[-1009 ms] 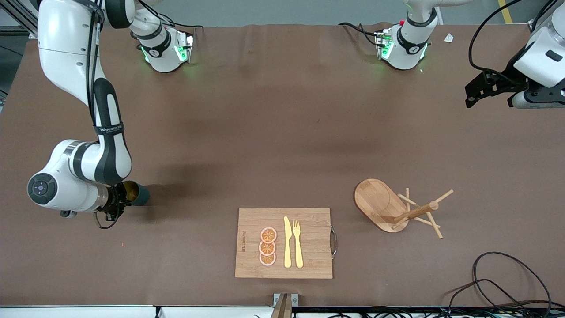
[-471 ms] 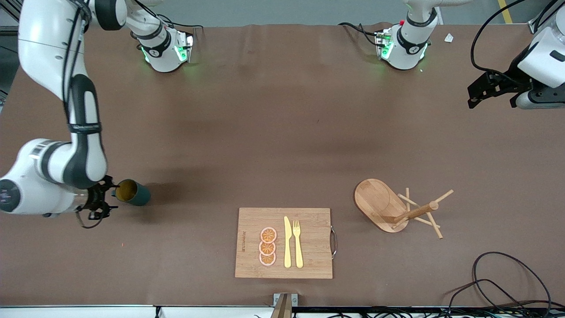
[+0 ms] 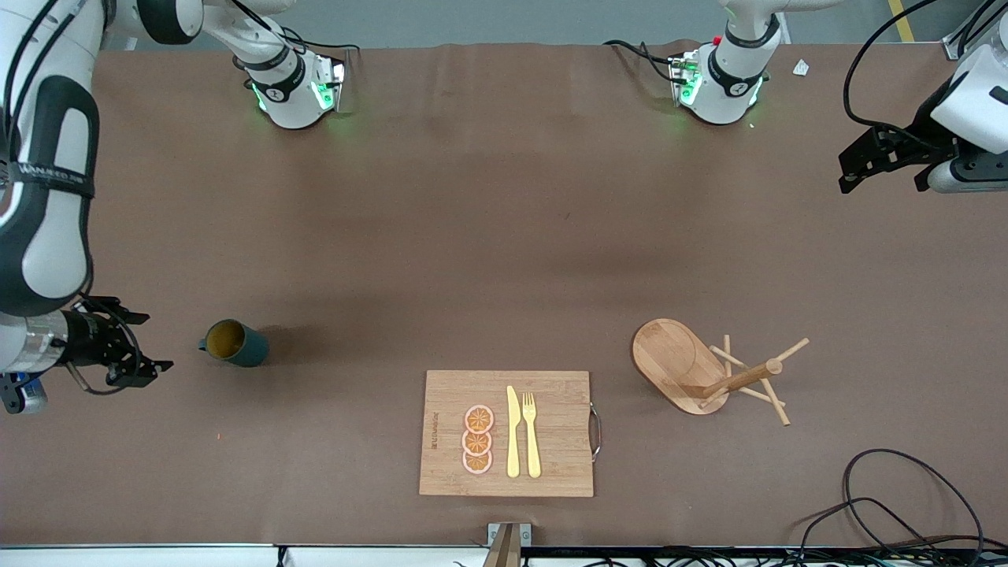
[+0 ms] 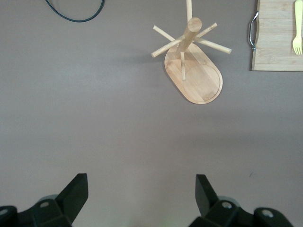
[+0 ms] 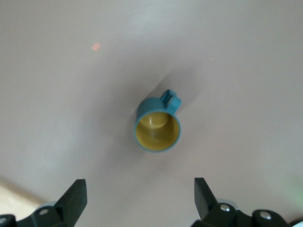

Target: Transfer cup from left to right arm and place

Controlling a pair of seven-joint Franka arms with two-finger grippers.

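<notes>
Even, diffuse overhead light leaves the brown table (image 3: 504, 236) with a slight sheen and soft bright patches. The cup (image 3: 234, 343) throws a soft shadow away from the right gripper (image 3: 126, 346). The right wrist view looks washed out and slightly hazy; the left wrist view is darker and crisp.

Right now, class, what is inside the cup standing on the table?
The cup looks empty: its yellowish-tan inner wall and floor show in the right wrist view, with nothing lying in it. Only the table beneath it stays covered.
</notes>
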